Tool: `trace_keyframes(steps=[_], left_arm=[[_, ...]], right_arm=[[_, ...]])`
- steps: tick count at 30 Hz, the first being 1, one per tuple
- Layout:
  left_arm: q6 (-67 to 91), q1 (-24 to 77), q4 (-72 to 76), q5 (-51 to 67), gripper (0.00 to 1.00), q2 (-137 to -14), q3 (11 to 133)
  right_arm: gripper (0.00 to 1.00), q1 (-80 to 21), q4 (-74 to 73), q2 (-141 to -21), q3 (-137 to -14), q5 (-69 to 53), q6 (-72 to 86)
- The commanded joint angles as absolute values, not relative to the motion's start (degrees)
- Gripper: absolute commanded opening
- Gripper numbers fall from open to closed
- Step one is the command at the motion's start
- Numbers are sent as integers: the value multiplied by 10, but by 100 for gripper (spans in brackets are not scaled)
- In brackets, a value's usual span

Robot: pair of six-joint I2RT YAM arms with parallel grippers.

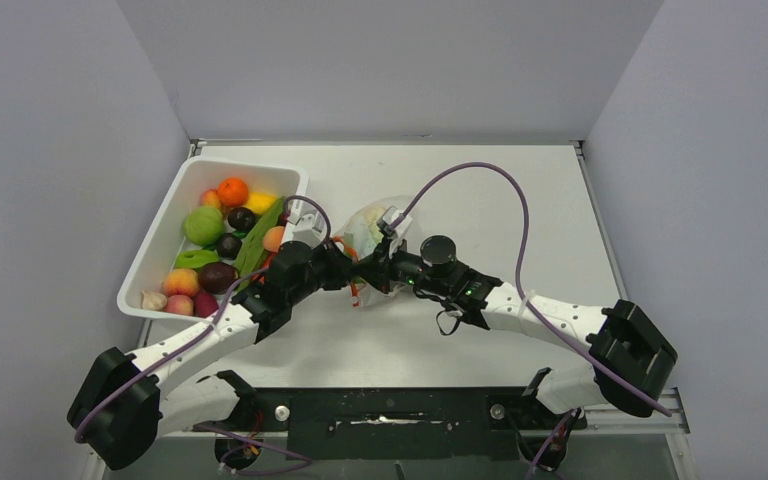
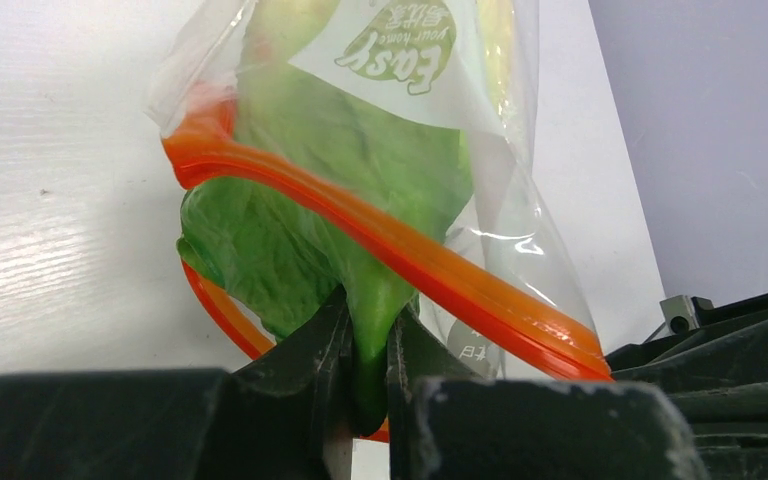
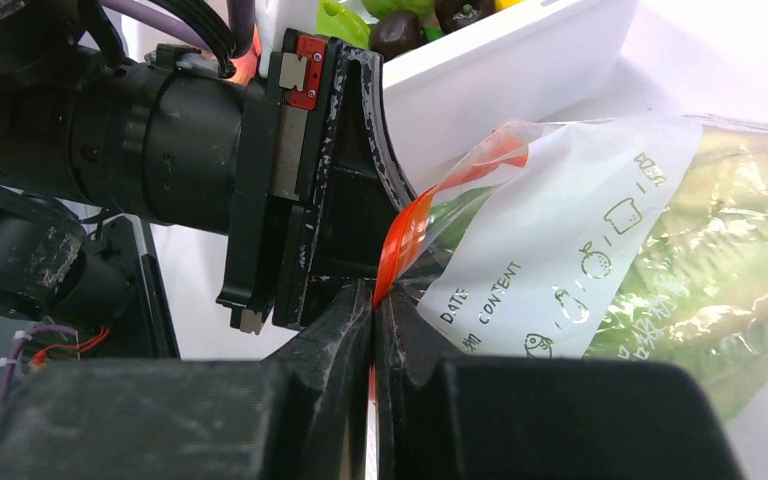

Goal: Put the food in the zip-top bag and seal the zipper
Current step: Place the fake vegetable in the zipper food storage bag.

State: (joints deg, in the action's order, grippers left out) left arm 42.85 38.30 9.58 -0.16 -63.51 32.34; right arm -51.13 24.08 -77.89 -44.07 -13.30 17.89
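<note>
The clear zip-top bag (image 1: 368, 226) is held up at mid-table with its mouth toward the arms. My left gripper (image 2: 370, 322) is shut on the stem of a green lettuce leaf (image 2: 330, 200). The leaf reaches through the open red-orange zipper (image 2: 440, 268) into the bag (image 2: 525, 225). My right gripper (image 3: 373, 297) is shut on the zipper strip (image 3: 410, 222) at one corner of the bag (image 3: 580, 225). From above, both grippers, left (image 1: 348, 268) and right (image 1: 381, 272), meet at the bag's mouth. More food, such as an orange (image 1: 232, 190) and a dark plum (image 1: 217, 276), sits in the bin.
A white bin (image 1: 158, 228) with several toy fruits and vegetables stands at the left, close to the left arm's wrist. Its wall (image 3: 500, 75) rises just left of the bag. The left gripper body (image 3: 320, 180) crowds the right wrist view. Purple cables arc over the table.
</note>
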Motion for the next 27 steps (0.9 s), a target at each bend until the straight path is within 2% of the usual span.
trace_keyframes(steps=[1, 8, 13, 18, 19, 23, 25, 27], left_arm=[[422, 380, 189, 21, 0, -630, 331], [430, 382, 208, 84, 0, -588, 303], [445, 382, 266, 116, 0, -555, 266], [438, 381, 194, 58, 0, -609, 286], [435, 380, 184, 60, 4, -620, 295], [451, 380, 172, 75, 33, -610, 315], [456, 380, 133, 69, 41, -583, 336], [448, 378, 77, 56, 44, -549, 362]], right_arm=[[0, -518, 304, -776, -468, -146, 188], [0, -515, 306, -779, -456, -104, 190], [0, -513, 332, -778, -447, -119, 201], [0, -514, 346, -788, -457, -165, 215], [0, -514, 348, -788, -456, -165, 220], [0, -505, 340, -776, -444, -121, 232], [0, -493, 337, -762, -428, -89, 241], [0, -472, 328, -747, -414, -72, 264]])
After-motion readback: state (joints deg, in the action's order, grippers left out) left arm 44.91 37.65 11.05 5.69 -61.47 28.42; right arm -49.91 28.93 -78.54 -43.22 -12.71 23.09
